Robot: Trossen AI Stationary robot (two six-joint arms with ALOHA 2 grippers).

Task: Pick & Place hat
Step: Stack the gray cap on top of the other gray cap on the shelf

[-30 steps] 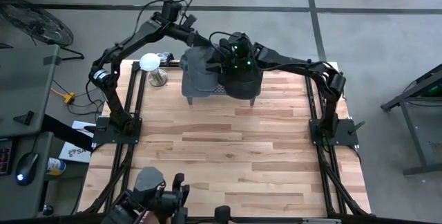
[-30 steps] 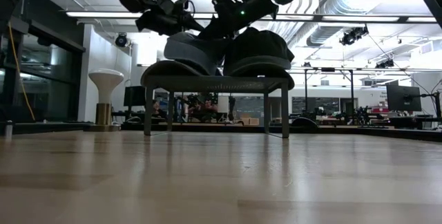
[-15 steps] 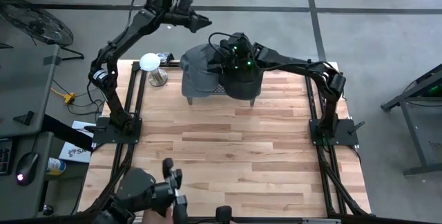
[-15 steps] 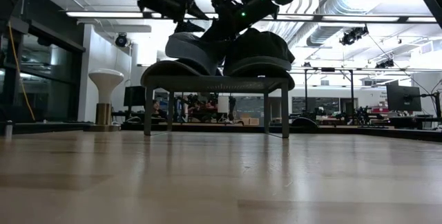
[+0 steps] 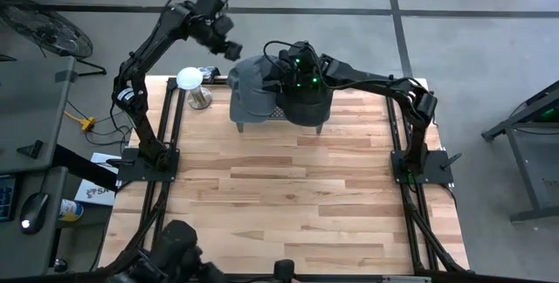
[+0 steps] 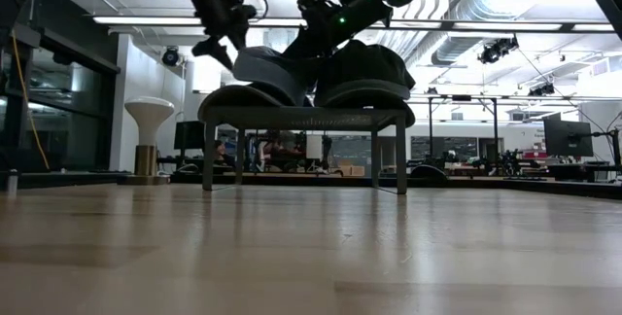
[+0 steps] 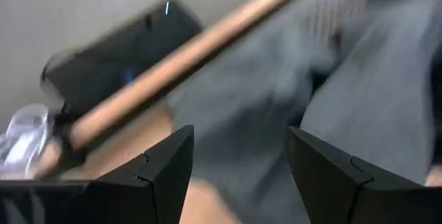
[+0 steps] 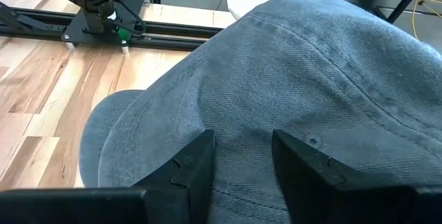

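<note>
Grey denim hat point(image 5: 251, 86) beside a darker grey hat point(image 5: 307, 101); light wood-plank table point(image 5: 288, 196); white-topped stand point(image 5: 190, 79), far left

The grey hat point(image 8: 290, 92) was matt woven cloth, like denim, with stitched seams. The table point(image 5: 297, 204) was pale wood planks with a slight sheen. The small stand point(image 6: 303, 117) beneath the hats looked like matt dark metal.

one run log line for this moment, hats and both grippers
left gripper: open, clear of grey hat | right gripper: on grey hat crown | dark hat: on stand
</note>
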